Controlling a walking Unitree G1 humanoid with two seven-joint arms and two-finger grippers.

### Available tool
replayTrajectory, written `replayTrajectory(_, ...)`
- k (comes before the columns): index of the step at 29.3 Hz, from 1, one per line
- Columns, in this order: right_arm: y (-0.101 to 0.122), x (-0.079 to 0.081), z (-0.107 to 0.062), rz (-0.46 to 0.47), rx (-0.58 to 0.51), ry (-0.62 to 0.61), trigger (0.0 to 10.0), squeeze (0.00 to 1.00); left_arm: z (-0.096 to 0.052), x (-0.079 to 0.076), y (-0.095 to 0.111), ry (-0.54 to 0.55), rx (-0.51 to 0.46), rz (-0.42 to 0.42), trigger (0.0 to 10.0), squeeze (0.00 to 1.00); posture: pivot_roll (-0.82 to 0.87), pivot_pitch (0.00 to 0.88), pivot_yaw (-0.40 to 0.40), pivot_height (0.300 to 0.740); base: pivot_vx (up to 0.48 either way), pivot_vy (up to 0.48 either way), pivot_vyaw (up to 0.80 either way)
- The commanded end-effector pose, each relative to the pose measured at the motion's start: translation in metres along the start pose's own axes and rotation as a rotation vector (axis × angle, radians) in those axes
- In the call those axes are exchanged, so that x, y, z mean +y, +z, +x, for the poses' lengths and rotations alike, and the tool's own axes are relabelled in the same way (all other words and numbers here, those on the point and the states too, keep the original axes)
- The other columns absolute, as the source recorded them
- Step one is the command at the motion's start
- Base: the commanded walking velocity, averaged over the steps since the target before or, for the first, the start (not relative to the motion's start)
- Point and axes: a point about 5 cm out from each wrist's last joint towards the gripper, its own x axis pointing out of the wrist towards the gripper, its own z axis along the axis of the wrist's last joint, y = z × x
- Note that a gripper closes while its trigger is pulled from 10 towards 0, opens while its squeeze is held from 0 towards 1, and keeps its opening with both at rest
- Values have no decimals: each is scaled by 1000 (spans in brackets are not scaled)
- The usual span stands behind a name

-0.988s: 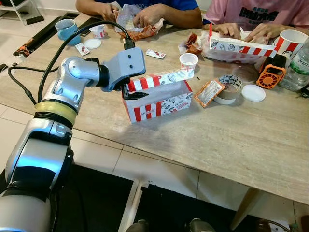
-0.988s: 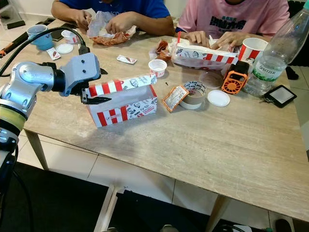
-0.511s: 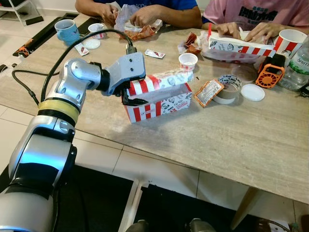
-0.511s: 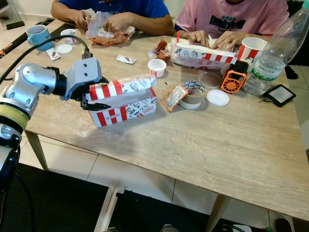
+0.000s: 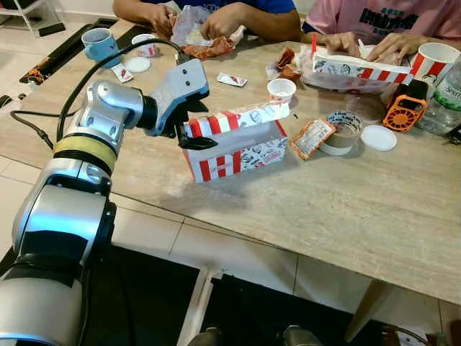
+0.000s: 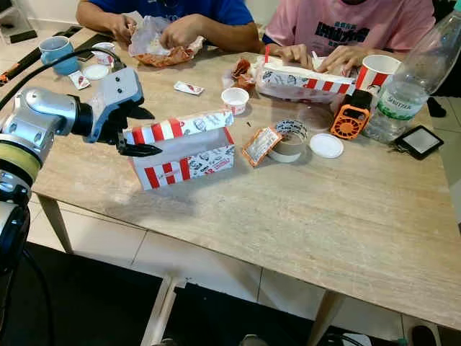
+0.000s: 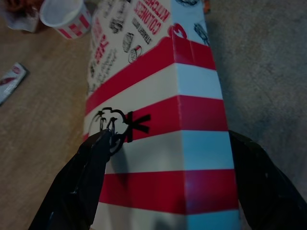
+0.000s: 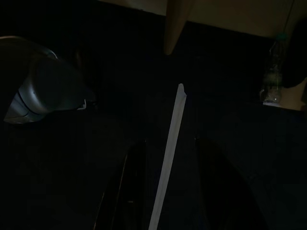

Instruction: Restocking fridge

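A red-and-white striped cardboard food box with black printed drawings (image 5: 238, 148) sits on a beige marbled table (image 5: 346, 209), alongside an orange handheld fan (image 5: 403, 108), a blue ceramic mug (image 5: 98, 45) and a red-and-white striped paper cup (image 5: 432, 63).

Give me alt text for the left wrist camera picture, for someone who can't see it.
Seen close from the wrist, the left gripper has its two black fingers spread either side of the end of a red-and-white striped food box on a stone-look table. A small striped paper cup and a sauce sachet lie beyond it.
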Motion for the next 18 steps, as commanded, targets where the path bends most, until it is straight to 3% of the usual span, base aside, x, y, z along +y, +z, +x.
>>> replayTrajectory(1,-7,1,-1,9,12,-3,10000,0,1,1,3,-13,-11,-15,10000,0,-87,198,64,740,0,0,0)
replayTrajectory(7,-7,1,-1,13,12,-3,10000,0,2,0,0,-23,-4,-36,10000,0,-86,199,67,740,0,0,0)
replayTrajectory(8,-8,2,-1,14,12,-2,10000,0,2,-1,0,-29,-2,-40,8784,0,-86,199,67,740,0,0,0)
replayTrajectory(10,-8,2,-1,14,12,-2,10000,0,2,-1,-1,-34,-2,-42,8784,0,-86,199,67,740,0,0,0)
replayTrajectory(11,-8,2,-1,15,12,-2,10000,0,2,-2,-1,-39,-4,-52,510,0,-86,199,69,740,0,0,0)
replayTrajectory(12,-8,3,0,16,12,-1,10000,0,3,-2,-2,-47,-5,-55,0,0,-86,199,69,740,0,0,0)
replayTrajectory(18,-8,4,0,18,10,1,10000,0,3,-2,-3,-48,-3,-58,0,0,-86,199,69,740,0,0,0)
